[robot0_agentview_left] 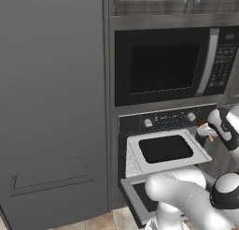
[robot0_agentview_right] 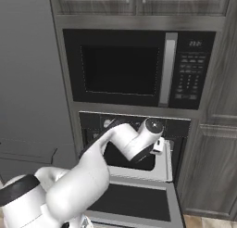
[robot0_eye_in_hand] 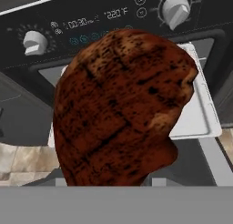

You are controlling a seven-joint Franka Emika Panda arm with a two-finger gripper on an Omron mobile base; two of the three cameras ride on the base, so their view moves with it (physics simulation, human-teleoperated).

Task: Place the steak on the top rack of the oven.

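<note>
Now the hand grips the steak, held just beside the top rack

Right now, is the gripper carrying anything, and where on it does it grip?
The steak sits close in front of the hand camera, evidently held by the gripper beside the pulled-out top rack. The fingertips are hidden behind the meat, so the grip point cannot be told.

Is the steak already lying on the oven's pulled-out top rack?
No, in the hand view the steak hangs close before the camera, above and in front of the top rack, not resting on it.
</note>
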